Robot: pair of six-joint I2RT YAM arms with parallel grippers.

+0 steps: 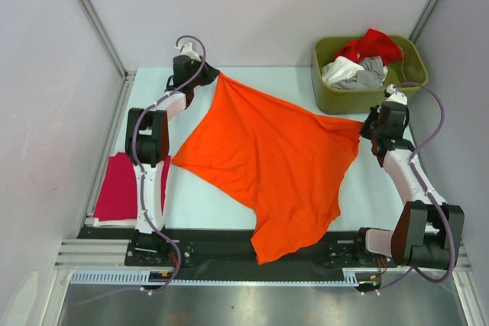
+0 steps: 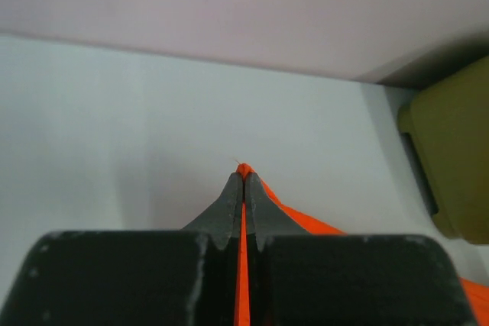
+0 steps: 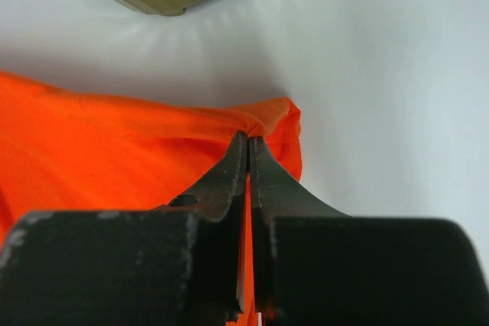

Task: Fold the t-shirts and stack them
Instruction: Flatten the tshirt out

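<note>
Left tool [image 2: 244, 174] is clenched tight on the far-left corner of the orange t-shirt [image 1: 267, 158], way back on the worktop [image 1: 202, 205]. The magenta-red tee [image 1: 121, 188] lies flat by that arm's base. The orange one is spread out across the middle, and its near end reaches past the front edge. Right tool [image 3: 249, 140] pinches its right corner, just in front of the olive bin [image 1: 327, 95], which holds the red [image 1: 376, 43], white [image 1: 340, 71] and grey [image 1: 371, 75] tees.

Both arms are reaching out, left gripper [image 1: 208, 73] at eleven o'clock, right gripper [image 1: 364, 130] at three, fingers [image 2: 227, 208] clamping the orange t-shirt [image 1: 267, 158].
</note>
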